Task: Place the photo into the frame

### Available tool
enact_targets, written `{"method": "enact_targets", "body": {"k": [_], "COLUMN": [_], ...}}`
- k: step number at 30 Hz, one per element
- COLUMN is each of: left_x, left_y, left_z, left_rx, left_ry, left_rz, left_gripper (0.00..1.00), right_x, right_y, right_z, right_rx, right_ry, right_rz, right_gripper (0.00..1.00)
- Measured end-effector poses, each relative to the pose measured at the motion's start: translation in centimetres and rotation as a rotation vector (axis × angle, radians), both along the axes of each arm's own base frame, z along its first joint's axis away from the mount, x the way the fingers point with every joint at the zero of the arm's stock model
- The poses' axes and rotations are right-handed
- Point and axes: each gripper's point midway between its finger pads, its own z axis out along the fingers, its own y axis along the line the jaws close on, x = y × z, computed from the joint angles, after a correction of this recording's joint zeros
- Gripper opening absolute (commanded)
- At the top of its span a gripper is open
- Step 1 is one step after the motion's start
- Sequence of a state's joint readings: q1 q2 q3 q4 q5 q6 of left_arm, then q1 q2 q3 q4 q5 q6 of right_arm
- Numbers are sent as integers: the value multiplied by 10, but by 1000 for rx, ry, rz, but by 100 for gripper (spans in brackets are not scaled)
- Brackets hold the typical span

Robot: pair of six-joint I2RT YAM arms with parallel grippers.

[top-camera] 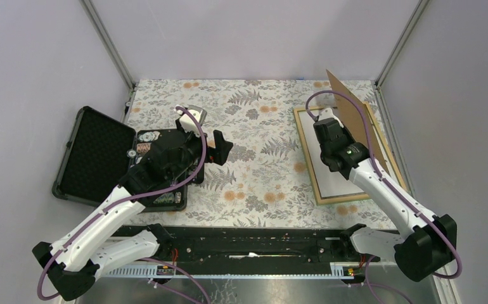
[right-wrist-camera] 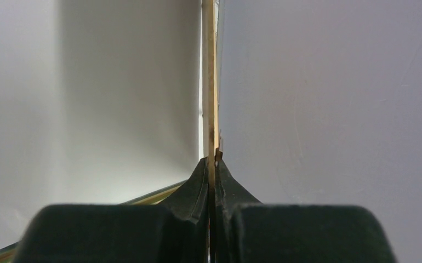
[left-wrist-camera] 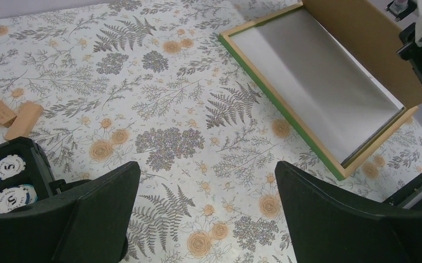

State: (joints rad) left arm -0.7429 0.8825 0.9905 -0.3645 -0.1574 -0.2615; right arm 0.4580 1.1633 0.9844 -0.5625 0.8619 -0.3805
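Observation:
The frame lies face down at the table's right, wood back up; its green edge shows in the left wrist view. The photo lies inside it, plain white back up, its printed side hidden; it also shows in the left wrist view and the right wrist view. My right gripper is shut on the brown backing board, held tilted up on edge over the frame's right side; the right wrist view shows the board's edge pinched between the fingers of that gripper. My left gripper is open and empty above the table's middle-left.
An open black case of poker chips sits at the left under my left arm. Two small wooden blocks lie beside it. Enclosure walls and posts stand close round the table, right behind the frame.

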Motion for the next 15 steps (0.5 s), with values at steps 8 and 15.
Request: {"method": "enact_targets", "body": {"k": [8,15], "left_x": [0,0], "left_y": [0,0], "left_z": [0,-1], "left_rx": [1,2], "left_ry": [0,0], "left_rz": [1,3], "left_gripper": [99,99], "right_x": [-1,-7], "right_y": [-2,-4], "right_z": [-20,-34], "right_rx": [1,-5], "right_ry": [-3,22], "right_rz": [-16,-24], "right_gripper": [8,21]}}
